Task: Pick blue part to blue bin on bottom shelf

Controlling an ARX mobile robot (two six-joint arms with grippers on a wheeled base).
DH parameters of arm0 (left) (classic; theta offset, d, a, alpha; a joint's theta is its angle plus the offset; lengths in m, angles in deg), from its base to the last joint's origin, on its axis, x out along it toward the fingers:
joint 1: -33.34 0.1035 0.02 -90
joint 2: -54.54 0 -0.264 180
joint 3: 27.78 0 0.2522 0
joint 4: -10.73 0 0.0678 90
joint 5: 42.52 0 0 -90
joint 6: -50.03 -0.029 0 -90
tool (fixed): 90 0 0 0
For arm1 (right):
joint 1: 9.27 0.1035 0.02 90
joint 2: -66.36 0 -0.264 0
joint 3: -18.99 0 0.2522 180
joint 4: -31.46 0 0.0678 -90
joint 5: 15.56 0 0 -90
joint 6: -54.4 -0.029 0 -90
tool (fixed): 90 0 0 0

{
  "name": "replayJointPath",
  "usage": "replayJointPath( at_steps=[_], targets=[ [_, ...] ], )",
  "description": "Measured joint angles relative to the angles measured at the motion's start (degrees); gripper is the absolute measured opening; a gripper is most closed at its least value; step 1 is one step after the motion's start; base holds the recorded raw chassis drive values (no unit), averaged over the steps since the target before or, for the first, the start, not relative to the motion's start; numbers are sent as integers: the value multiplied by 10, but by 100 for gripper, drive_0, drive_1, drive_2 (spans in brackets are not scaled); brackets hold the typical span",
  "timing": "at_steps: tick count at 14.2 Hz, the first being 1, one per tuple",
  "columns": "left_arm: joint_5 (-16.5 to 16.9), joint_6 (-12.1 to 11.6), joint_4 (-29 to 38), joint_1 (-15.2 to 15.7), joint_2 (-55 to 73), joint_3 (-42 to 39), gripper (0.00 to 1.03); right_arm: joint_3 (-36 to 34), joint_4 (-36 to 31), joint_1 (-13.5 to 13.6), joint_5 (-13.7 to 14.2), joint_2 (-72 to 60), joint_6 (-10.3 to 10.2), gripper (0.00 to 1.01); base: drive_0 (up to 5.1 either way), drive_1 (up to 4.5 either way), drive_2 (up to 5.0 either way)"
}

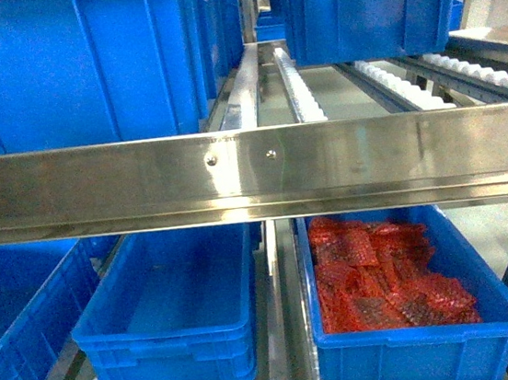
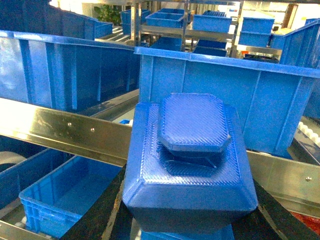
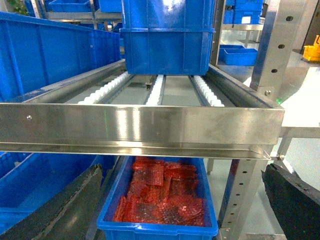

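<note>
The blue part (image 2: 190, 160) is a ridged, layered plastic block with an eight-sided raised cap, held between the left gripper's dark jaws, in front of the steel rail. The empty blue bin (image 1: 172, 316) sits open-topped on the bottom shelf (image 1: 274, 280), on pale rollers, just beside a bin filled with red pieces (image 1: 385, 271).

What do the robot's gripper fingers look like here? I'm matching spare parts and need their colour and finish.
Only the fingers show, in the wrist views. The left gripper has flat black fingers with straight edges. The right gripper has dark, near-black fingers with a rough, worn matte surface. No cables or markings are visible.
</note>
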Motion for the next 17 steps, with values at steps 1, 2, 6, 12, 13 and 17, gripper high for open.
replayJointPath(
  at_steps=[1,2,6,12,13,17],
  targets=[
    [0,0,0,0,0,0,43,0,0,0,0,0,0,98,0,0,0],
    [1,0,0,0,0,0,43,0,0,0,0,0,0,98,0,0,0],
    [1,0,0,0,0,0,43,0,0,0,0,0,0,98,0,0,0],
    [2,0,-1,0,0,0,43,0,-1,0,2,0,0,98,0,0,0],
    [2,0,0,0,0,0,43,0,0,0,2,0,-1,98,0,0,0],
    [2,0,0,0,0,0,43,0,0,0,2,0,0,98,0,0,0]
  ],
)
